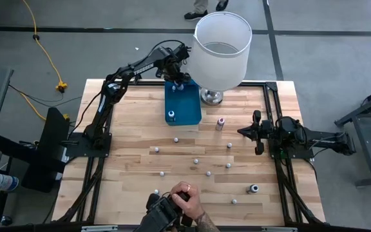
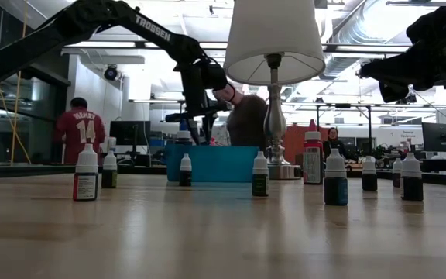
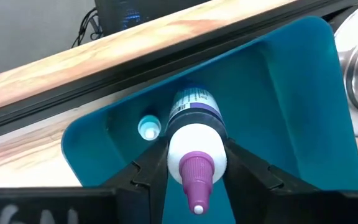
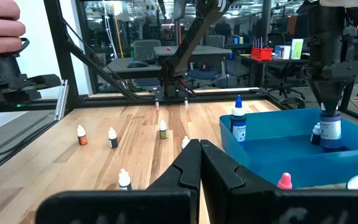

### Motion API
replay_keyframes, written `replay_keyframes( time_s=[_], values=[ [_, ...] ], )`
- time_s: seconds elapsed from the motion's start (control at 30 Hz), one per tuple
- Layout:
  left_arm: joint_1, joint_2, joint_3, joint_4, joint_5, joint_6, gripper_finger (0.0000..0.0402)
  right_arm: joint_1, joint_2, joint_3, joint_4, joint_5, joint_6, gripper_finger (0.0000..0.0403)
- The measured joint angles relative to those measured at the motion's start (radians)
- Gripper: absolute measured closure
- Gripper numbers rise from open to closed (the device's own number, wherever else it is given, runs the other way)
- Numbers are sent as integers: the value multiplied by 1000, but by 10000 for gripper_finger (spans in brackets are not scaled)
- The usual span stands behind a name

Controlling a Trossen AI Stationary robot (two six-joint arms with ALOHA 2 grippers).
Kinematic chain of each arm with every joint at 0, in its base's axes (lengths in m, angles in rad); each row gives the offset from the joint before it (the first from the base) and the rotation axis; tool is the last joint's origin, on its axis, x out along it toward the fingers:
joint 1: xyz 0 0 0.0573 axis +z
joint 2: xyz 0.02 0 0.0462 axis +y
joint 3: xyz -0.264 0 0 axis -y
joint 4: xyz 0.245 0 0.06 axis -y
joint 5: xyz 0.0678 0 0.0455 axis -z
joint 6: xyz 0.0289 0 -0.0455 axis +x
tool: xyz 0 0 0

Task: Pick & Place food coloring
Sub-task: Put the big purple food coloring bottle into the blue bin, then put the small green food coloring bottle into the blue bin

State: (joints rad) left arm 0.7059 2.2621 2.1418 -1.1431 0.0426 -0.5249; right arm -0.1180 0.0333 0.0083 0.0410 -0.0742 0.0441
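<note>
I have the left gripper (image 1: pixel 178 82) over the far end of the blue bin (image 1: pixel 192 111), its fingers pinching a purple-capped food coloring bottle (image 3: pixel 194 140) held low inside the bin, apparently about to be set down. Two bottles already stand in there: a white-capped one (image 3: pixel 148 127) close by at the same end and a blue one (image 4: pixel 238 123) at the nearer end. As I judge it, that is an early count, since about a dozen bottles (image 1: pixel 196 161) are scattered upright across the wooden table (image 1: pixel 134 167). The white lamp (image 1: pixel 221 48) stands just beside the bin. The right gripper (image 1: pixel 257 132) waits at the table's right side, fingers pressed together and empty.
</note>
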Motion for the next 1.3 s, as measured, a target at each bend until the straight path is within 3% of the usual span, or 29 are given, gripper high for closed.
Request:
replay_keyframes(
  time_s=[0.53,1.3],
  values=[
    [-6,0,0,0,3,21,266,0,0,0,0,0,0,402],
    [-8,-2,0,31,26,20,163,0,0,0,0,0,0,402]
  ],
)
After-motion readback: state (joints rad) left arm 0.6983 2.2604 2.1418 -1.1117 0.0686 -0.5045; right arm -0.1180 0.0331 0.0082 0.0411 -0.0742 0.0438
